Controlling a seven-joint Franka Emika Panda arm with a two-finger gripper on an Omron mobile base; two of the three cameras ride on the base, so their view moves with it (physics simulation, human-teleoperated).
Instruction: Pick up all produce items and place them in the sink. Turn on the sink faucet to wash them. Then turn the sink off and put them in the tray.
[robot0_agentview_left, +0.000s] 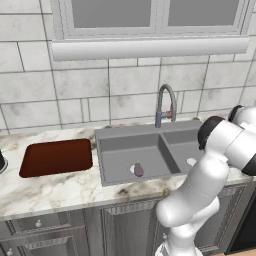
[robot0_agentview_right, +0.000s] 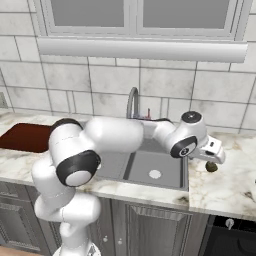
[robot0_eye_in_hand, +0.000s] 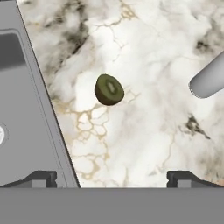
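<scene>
The small purple eggplant (robot0_agentview_left: 138, 170) lies in the left basin of the grey sink (robot0_agentview_left: 150, 135), near its drain. The dark olive-brown roundish item (robot0_eye_in_hand: 109, 89) rests on the marble counter just right of the sink (robot0_eye_in_hand: 26, 109); in the right base view the item (robot0_agentview_right: 212, 168) sits directly under my hand. My gripper (robot0_eye_in_hand: 112, 178) (robot0_agentview_right: 214, 161) hovers above it, open, with its fingertips (robot0_eye_in_hand: 41, 178) wide apart and nothing between them. The gooseneck faucet (robot0_agentview_left: 165, 105) (robot0_agentview_right: 132, 102) stands behind the sink. The reddish-brown tray (robot0_agentview_left: 56, 156) (robot0_agentview_right: 22, 137) lies left of the sink.
A grey cylindrical object (robot0_eye_in_hand: 210, 78) juts in at the right of the hand view. The marble counter (robot0_agentview_right: 225, 185) runs on to the right of the sink. A tiled wall and a window sill (robot0_agentview_left: 150, 49) stand behind the counter.
</scene>
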